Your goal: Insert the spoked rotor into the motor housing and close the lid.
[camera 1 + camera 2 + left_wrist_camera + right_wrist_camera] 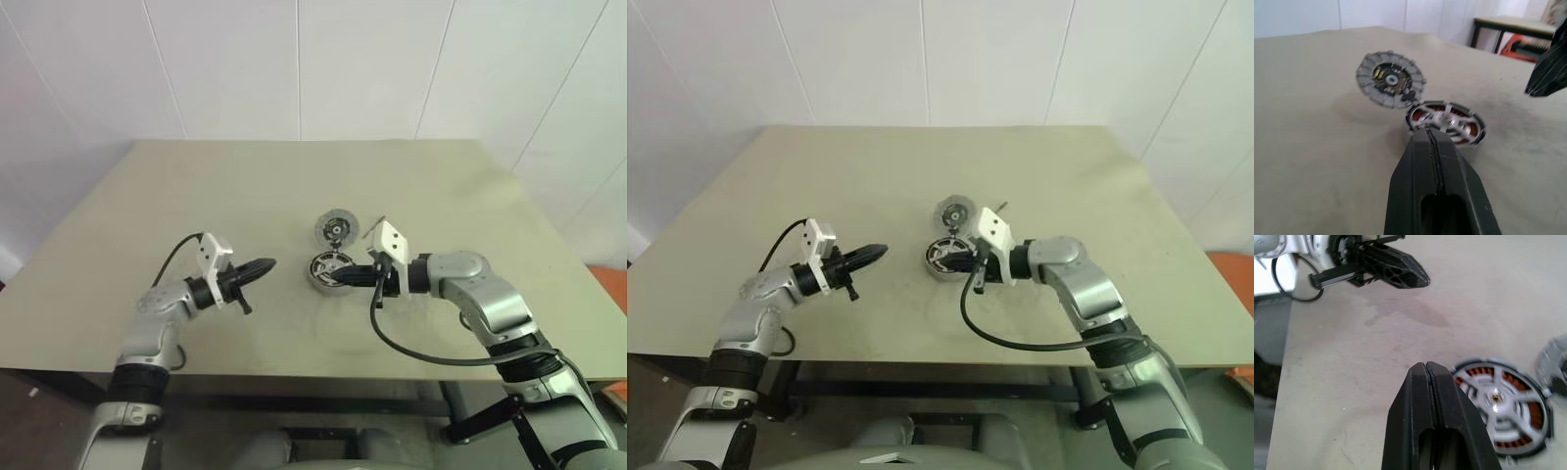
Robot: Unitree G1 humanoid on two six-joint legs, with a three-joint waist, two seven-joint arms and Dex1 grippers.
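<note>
1. Left eye view: the left pincer (263, 265) hangs over the near-left part of the desk (196, 186). It is clenched on nothing and points right toward the parts, but stands apart from them.
2. The motor housing (323, 270) lies flat near the middle of the desk. Its copper-brown winding ring faces up around a pale centre.
3. The lid is just beyond the housing. It stands tilted on edge, dark hub toward the robot, and its lower edge meets the housing's far rim like an opened flap. The spoked rotor is lying flat in the housing.
4. The right pincer (349, 277) is also clenched and empty. It points left with its tip at the housing's right rim; I cannot tell whether it touches.
5. Step in hand, as I judge it: the rotor is in, the lid is still to be closed, and both arms are lining up around the housing.
6. The next move probably calls for one pincer to steady the housing. The other would then tip the tilted lid down, centred over the winding ring.
7. With both pincers shut this would be a push rather than a grasp, and a push off-centre could slide the housing across the desk.
</note>
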